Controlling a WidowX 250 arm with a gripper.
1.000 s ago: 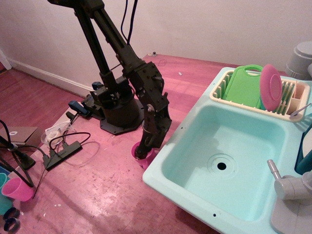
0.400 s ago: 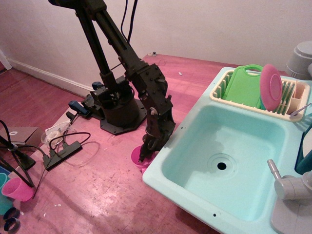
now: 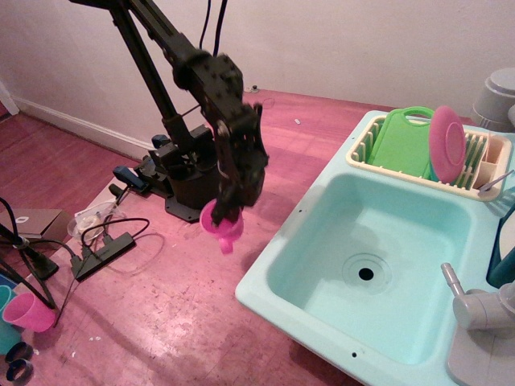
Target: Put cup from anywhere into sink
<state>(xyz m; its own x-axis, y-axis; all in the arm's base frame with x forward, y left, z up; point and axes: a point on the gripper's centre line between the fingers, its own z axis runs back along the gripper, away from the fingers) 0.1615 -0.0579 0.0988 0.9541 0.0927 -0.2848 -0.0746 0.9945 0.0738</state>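
Observation:
The small magenta cup [image 3: 220, 226] with its side handle pointing down hangs in the air, held at the rim by my gripper [image 3: 226, 211], which is shut on it. The black arm reaches down from the upper left. The cup is above the reddish floor, left of the mint-turquoise sink [image 3: 322, 273], clear of its left rim. The basin's dark drain hole [image 3: 366, 273] shows in the middle.
A cream dish rack [image 3: 483, 173] with a green board [image 3: 402, 141] and pink plate [image 3: 447, 145] sits at the sink's far edge. A grey faucet [image 3: 475, 305] is at right. A pink tumbler [image 3: 28, 312], cables and a power strip [image 3: 100, 253] lie at left. The arm's base [image 3: 189, 189] stands behind.
The gripper closed on the cup at the floor beside the sink's left rim and has lifted it up and a little left into the air.

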